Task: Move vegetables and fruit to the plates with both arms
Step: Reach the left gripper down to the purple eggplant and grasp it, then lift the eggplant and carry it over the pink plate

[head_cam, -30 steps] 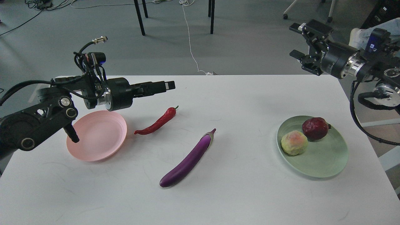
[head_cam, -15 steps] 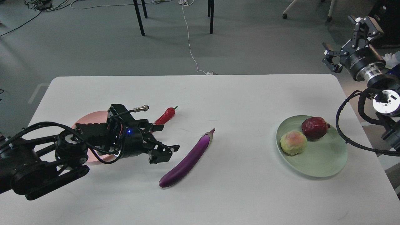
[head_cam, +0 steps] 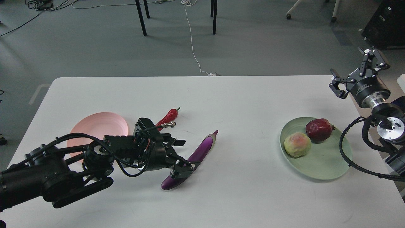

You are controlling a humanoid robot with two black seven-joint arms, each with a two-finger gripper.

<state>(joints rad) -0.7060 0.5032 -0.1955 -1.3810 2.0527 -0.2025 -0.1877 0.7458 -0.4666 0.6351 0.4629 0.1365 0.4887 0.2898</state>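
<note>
1. Nearest, at about 8 o'clock, the left arm reaches across the white table [head_cam: 240, 202]. Its left gripper [head_cam: 183, 155] is spread wide, one finger over the lower half of the eggplant [head_cam: 193, 160], the other short of it toward the chili; nothing is gripped.
2. The purple eggplant lies flat on the table near the centre, blunt end toward 7 o'clock and green cap toward 1 o'clock.
3. At 3 o'clock sits the mint green plate [head_cam: 329, 167]. On its far-left part rest the yellow-green fruit [head_cam: 296, 144] and, just behind it toward 1 o'clock, the dark red pomegranate [head_cam: 319, 129], close together or touching.
4. At 9 o'clock the pink plate [head_cam: 95, 125] lies partly hidden by the left arm.
5. The red chili [head_cam: 167, 116] lies beyond the left wrist, its lower part hidden, stem toward 1 o'clock.
6. Farthest, at 2 o'clock, the right gripper [head_cam: 354, 71] hangs off the table's right edge, fingers spread wide, empty, well apart from the green plate.
</note>
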